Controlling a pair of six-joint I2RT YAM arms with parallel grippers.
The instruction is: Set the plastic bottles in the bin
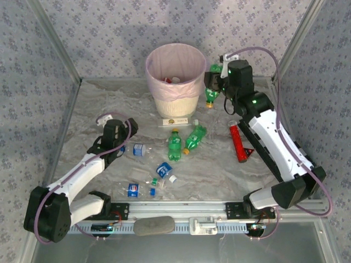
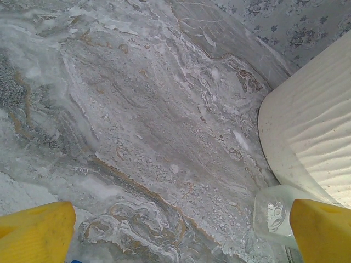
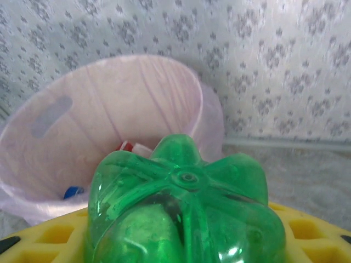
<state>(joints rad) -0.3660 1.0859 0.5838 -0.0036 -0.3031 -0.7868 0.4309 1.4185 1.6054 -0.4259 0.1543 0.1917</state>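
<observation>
Right pincer [image 1: 215, 82] is clamped on a green bottle [image 3: 186, 203], base toward the wrist camera, yellow cap down, held up just right of the bin [image 1: 175, 104] rim. Left pincer [image 2: 181, 235] is wide, low over the bench [image 2: 137, 109], with a clear bottle [image 2: 271, 211] just beside its right finger and the bin wall close behind. On the bench in front of the bin: two green bottles [image 1: 175, 145], an orange-red bottle [image 1: 237, 143], several clear blue-labelled bottles [image 1: 138, 149]; a few items lie inside the bin.

Right gripper [image 1: 214, 82] reaches far forward, clamped on a green bottle [image 3: 186, 208]; left gripper [image 2: 178, 241] hangs low (fingers spread wide).
</observation>
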